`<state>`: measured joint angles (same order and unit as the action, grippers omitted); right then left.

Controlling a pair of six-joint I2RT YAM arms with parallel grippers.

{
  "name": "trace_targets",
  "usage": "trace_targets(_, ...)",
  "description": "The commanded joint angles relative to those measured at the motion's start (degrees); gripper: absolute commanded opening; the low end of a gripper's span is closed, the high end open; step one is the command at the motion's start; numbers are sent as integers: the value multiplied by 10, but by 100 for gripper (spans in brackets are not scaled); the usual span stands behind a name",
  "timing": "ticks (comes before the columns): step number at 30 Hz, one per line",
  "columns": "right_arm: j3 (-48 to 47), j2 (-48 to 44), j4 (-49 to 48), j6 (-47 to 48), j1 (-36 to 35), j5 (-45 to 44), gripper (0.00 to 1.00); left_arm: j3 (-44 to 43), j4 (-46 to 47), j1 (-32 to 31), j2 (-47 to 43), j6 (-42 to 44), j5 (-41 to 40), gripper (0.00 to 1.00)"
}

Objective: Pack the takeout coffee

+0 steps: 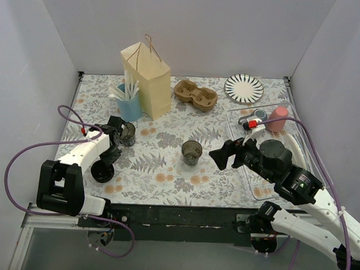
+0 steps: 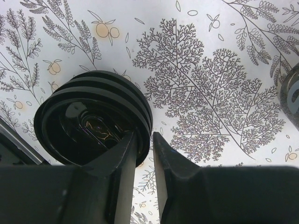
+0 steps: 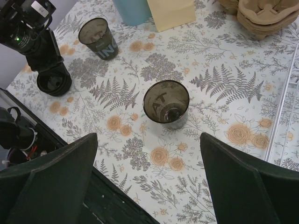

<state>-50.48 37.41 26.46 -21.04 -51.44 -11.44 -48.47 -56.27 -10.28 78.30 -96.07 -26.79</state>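
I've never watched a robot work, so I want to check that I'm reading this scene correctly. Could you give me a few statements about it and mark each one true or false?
1. Both dark cups, the middle cup and the left cup, stand on the table outside the paper bag. True.
2. The right gripper holds a cup. False: it is wide open and apart from the middle cup.
3. Each cup has a lid on. False: both are open-topped. The one black lid in view sits at the left gripper, whose fingers pinch its rim.
4. The blue cup of white utensils stands beside the paper bag. True.
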Motion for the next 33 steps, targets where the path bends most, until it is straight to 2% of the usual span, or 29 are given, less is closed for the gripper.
trace_targets(1,-27,-9,-26,-8,-1,3,98,2,7,2,-5,4,-12,19)
trace_targets(7,-24,-14,-26,-11,-1,3,98,-12,-8,2,-27,8,-8,10)
trace_targets(16,-16,0,-35,-23,0,7,97,-66,-47,2,-66,34,-2,9)
trace_targets(22,-5,24,-86,-46,0,47,97,-172,-75,2,-107,82,80,8)
trace_targets(25,-11,45,-127,-82,0,82,96,-193,-45,2,-153,103,163,10)
trace_targets(26,-9,50,-153,-93,0,97,96,-203,-18,3,-162,107,215,10)
trace_targets(28,-6,63,-175,-115,0,106,95,-209,31,2,-187,123,267,11)
trace_targets(30,11,70,-222,-144,0,128,95,-204,83,3,-204,139,407,11)
trace_targets(32,22,82,-280,-127,0,138,95,-191,167,2,-212,136,500,12)
trace_targets(33,31,86,-296,-114,-1,140,95,-169,203,1,-215,134,605,12)
